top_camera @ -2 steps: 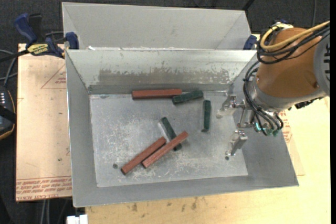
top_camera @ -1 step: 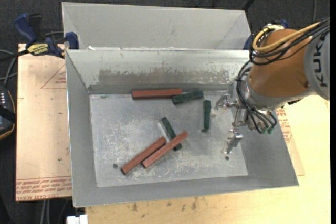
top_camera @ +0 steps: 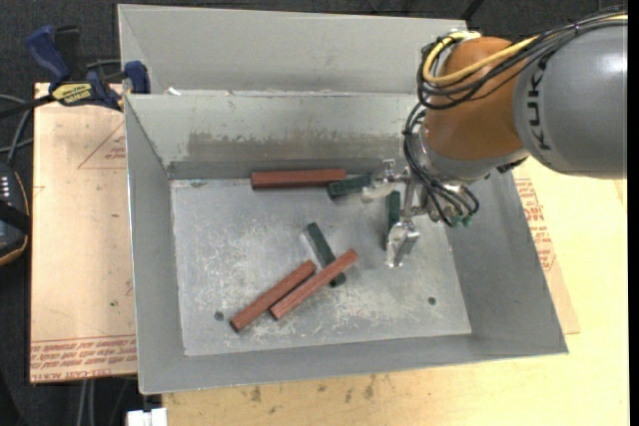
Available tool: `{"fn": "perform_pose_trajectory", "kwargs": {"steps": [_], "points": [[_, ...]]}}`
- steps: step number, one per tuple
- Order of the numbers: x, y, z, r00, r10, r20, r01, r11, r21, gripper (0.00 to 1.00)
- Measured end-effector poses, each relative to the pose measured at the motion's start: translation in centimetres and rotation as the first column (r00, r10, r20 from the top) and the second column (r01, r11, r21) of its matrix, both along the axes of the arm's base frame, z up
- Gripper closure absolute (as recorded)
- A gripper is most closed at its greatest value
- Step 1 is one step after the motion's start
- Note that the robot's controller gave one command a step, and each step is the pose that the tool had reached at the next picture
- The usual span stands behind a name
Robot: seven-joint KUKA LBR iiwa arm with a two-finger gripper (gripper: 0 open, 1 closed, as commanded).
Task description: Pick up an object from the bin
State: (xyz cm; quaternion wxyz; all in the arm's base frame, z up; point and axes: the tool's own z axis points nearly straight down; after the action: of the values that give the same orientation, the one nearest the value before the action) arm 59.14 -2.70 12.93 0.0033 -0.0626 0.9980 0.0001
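My gripper (top_camera: 393, 212) hangs low over the right middle of the bin floor, open. One silver fingertip (top_camera: 402, 242) points toward the front and the other (top_camera: 383, 179) toward the back wall. A small dark green piece (top_camera: 393, 206) shows in the gap between them; I cannot tell whether it touches either finger. Just left of the back fingertip lies a dark green block (top_camera: 349, 185), at the right end of a long red-brown bar (top_camera: 298, 179) along the back wall.
Left of the gripper, near the bin's middle, two red-brown bars (top_camera: 272, 296) (top_camera: 315, 283) lie side by side on a slant, with a dark green block (top_camera: 319, 243) at their upper end. The arm reaches in from the right over the bin's right wall.
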Motion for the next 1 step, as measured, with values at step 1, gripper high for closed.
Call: {"fn": "perform_pose_trajectory", "kwargs": {"steps": [1], "points": [[-0.5, 1.47, -3.96, 0.99, 0.141, -0.003, -0.141, 0.99, 0.0, 0.0]]}}
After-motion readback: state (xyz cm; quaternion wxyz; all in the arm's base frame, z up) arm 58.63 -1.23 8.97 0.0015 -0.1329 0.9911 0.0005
